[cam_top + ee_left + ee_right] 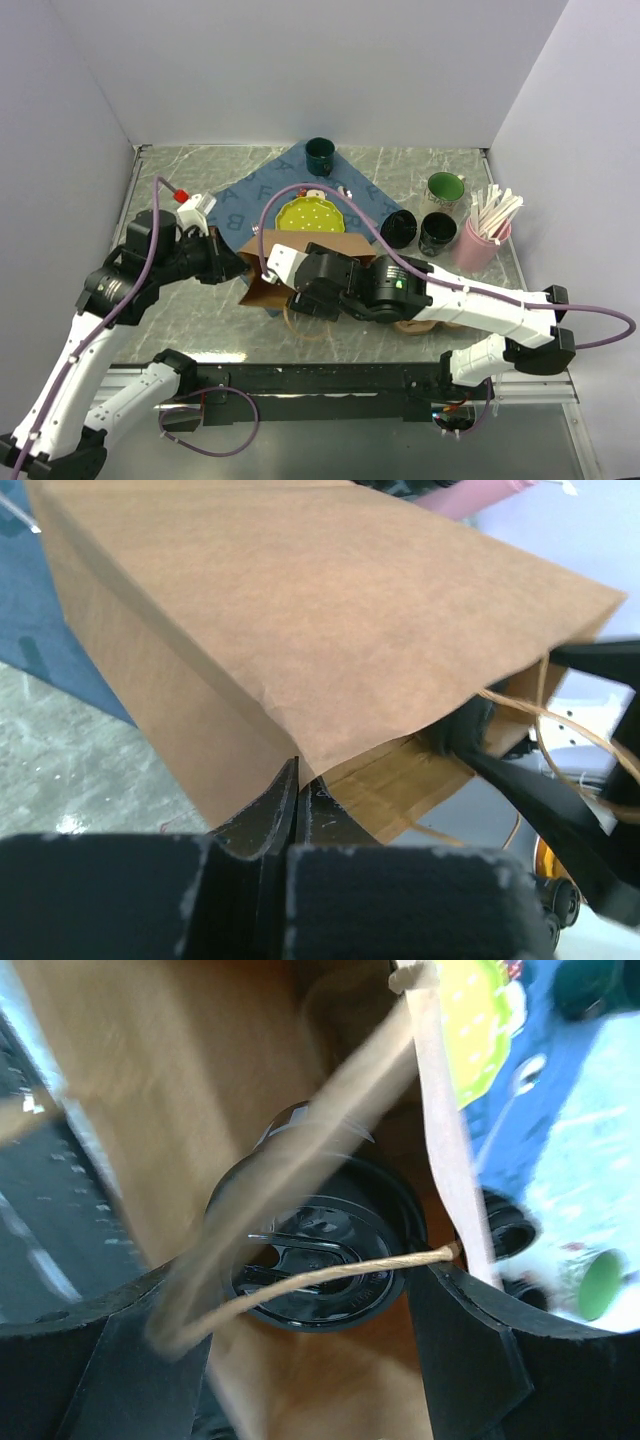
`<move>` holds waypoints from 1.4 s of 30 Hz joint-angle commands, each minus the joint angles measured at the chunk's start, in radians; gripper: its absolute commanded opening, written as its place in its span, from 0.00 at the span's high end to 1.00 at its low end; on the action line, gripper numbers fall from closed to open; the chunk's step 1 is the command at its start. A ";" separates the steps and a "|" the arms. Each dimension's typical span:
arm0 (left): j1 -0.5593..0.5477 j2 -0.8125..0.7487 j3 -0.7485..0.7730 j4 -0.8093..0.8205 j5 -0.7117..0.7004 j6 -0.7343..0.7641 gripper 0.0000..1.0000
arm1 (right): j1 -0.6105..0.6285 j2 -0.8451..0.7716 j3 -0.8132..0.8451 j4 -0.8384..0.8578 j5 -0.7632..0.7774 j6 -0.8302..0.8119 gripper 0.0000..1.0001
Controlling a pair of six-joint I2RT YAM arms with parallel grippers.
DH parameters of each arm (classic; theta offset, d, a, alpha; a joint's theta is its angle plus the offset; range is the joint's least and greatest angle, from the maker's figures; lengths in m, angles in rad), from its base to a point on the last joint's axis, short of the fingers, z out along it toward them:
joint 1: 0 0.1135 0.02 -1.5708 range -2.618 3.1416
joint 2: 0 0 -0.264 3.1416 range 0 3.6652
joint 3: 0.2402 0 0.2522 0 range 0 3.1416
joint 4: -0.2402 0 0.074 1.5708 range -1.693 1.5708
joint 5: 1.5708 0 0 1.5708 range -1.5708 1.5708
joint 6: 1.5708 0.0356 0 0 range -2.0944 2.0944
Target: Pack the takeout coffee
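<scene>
A brown paper bag [258,292] lies open at the table's middle. My left gripper [297,780] is shut on the bag's [300,630] lower rim, pinching the paper at the mouth. Reaching into the mouth, my right gripper [315,1280] has its fingers wide around a black takeout coffee cup [320,1260], whose lid fills the gap between them. The cup sits inside the bag, with a twine handle [330,1275] crossing its lid. Two more black cups [398,230] [437,232] stand on the table at the right. In the top view the bag is partly hidden by the right gripper.
A yellow plate [310,215] lies on a blue cloth [250,195] behind the bag. A dark green mug [320,155] stands at the back, another green cup [445,187] at the right. A pink holder of white sticks [483,235] is far right. A brown carrier [420,325] shows under the right arm.
</scene>
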State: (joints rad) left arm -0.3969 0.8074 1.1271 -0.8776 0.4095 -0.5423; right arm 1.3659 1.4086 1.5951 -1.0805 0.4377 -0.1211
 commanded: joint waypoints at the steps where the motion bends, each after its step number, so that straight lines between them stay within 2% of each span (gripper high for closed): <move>1: -0.026 -0.074 -0.042 0.072 0.074 -0.010 0.99 | 0.013 -0.028 -0.046 0.149 0.056 -0.181 0.57; 5: -0.026 -0.085 -0.070 0.057 0.080 -0.019 0.99 | 0.016 -0.026 -0.089 0.171 -0.007 -0.265 0.57; 9: -0.030 -0.076 -0.069 0.034 0.052 -0.024 0.99 | 0.035 -0.086 -0.141 0.264 0.015 -0.395 0.60; 12: -0.030 -0.047 -0.058 0.011 0.035 -0.031 0.99 | 0.051 -0.140 -0.214 0.387 0.102 -0.503 0.60; 18: -0.030 -0.001 -0.010 -0.034 -0.023 -0.033 0.99 | 0.050 -0.187 -0.199 0.393 0.139 -0.477 0.59; 22: -0.030 0.022 0.022 -0.044 -0.002 -0.031 0.99 | 0.056 -0.223 -0.228 0.349 0.061 -0.430 0.59; 27: -0.030 0.003 0.046 -0.009 0.021 -0.022 0.99 | 0.059 -0.212 -0.230 0.320 0.004 -0.451 0.59; 32: -0.030 -0.040 0.034 0.038 0.058 -0.031 0.99 | 0.061 -0.165 -0.185 0.263 -0.050 -0.468 0.60; 42: -0.030 -0.103 -0.041 0.080 0.141 -0.019 0.99 | 0.042 -0.129 -0.230 0.344 -0.076 -0.543 0.60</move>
State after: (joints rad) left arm -0.4244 0.7269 1.1107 -0.8570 0.4927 -0.5690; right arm 1.4151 1.2606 1.3685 -0.8032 0.3779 -0.6239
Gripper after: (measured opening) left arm 0.021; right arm 0.751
